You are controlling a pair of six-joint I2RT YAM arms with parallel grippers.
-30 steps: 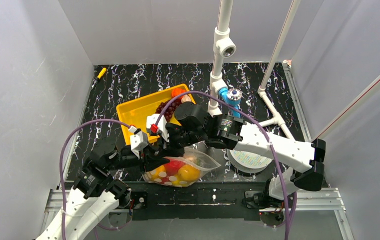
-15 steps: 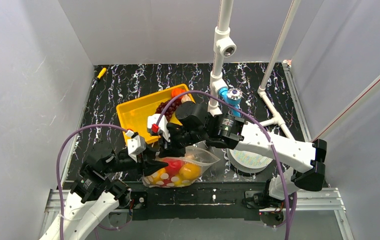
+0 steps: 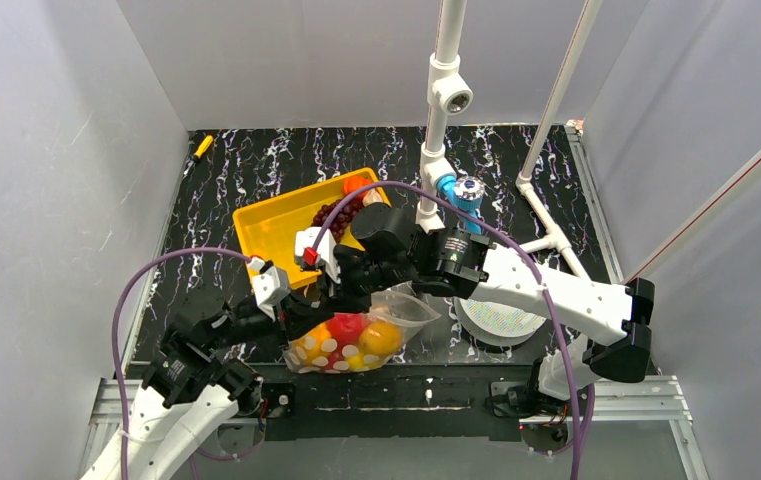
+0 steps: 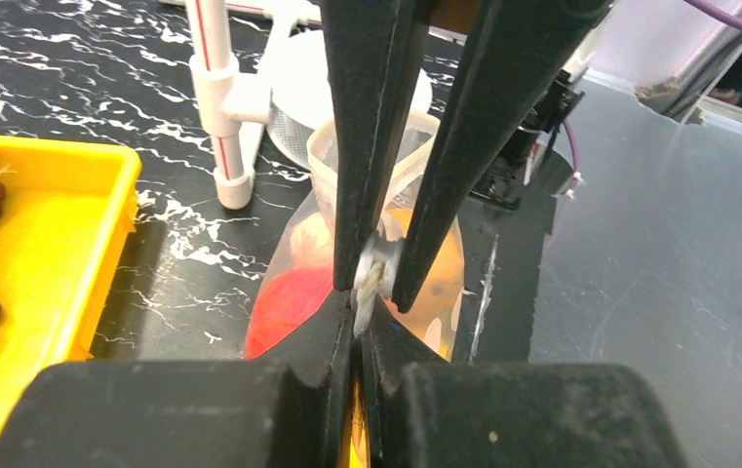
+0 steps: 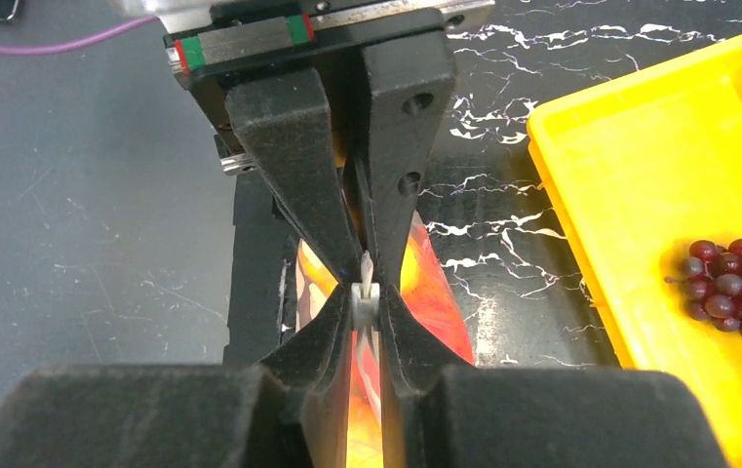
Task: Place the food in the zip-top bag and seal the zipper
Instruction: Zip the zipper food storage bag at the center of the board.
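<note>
The zip-top bag (image 3: 411, 308) lies near the table's front edge with red and yellow food (image 3: 348, 328) inside it. Both grippers meet nose to nose at its left end. My left gripper (image 3: 306, 314) is shut on the bag's mouth edge; in the left wrist view a thin plastic strip, the zipper (image 4: 374, 275), sits between its closed tips (image 4: 357, 310). My right gripper (image 3: 341, 298) is shut on the same strip, a small white piece pinched at its tips (image 5: 367, 297). Red food (image 5: 440, 292) glows through the plastic below. More food, dark grapes (image 3: 334, 213), lies in the tray.
A yellow tray (image 3: 271, 225) stands behind the bag, with a red piece (image 3: 356, 184) at its far corner. A round white disc (image 3: 501, 320) lies to the right. A white pipe stand (image 3: 436, 130) and a blue cylinder (image 3: 456, 192) are behind. A yellow-handled screwdriver (image 3: 202, 146) lies far left.
My left gripper opened briefly, shifted a little left along the bag's edge and shut again. The bag stayed about where it was. The right gripper kept its grip.
</note>
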